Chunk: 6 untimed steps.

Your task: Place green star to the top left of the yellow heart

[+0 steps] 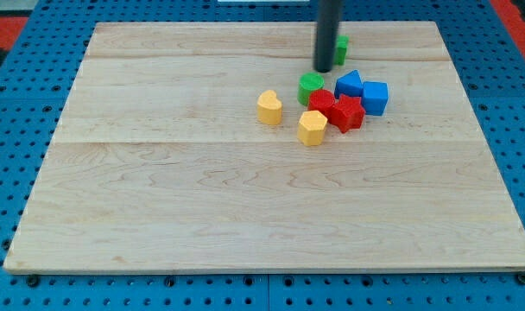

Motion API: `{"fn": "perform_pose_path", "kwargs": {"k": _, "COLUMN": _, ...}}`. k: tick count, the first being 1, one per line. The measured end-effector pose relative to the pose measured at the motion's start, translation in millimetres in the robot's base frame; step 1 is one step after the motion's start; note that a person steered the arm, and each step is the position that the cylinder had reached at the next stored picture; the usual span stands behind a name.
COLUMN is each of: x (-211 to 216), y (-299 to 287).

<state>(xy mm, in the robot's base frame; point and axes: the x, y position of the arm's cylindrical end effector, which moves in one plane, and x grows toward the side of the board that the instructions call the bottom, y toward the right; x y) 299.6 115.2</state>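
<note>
My tip rests on the board near the view's top, right of centre. A green block sits just behind and right of the rod, partly hidden, so its shape is unclear. A round green block lies just below the tip. The yellow heart lies lower left of the tip, apart from the others. A second yellow block sits to the heart's lower right.
Two red blocks and two blue blocks cluster tightly right of the round green block. The wooden board lies on a blue pegboard surface.
</note>
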Motion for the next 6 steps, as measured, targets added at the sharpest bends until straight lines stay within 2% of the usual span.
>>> {"fn": "perform_pose_path", "kwargs": {"k": 1, "x": -5.4, "y": 57.8}}
{"fn": "perform_pose_path", "kwargs": {"k": 2, "x": -42.7, "y": 47.0}}
{"fn": "perform_pose_path", "kwargs": {"k": 4, "x": -54.1, "y": -112.3}}
{"fn": "perform_pose_path", "kwargs": {"k": 5, "x": -30.4, "y": -107.7}}
{"fn": "perform_pose_path", "kwargs": {"k": 6, "x": -44.3, "y": -155.3}}
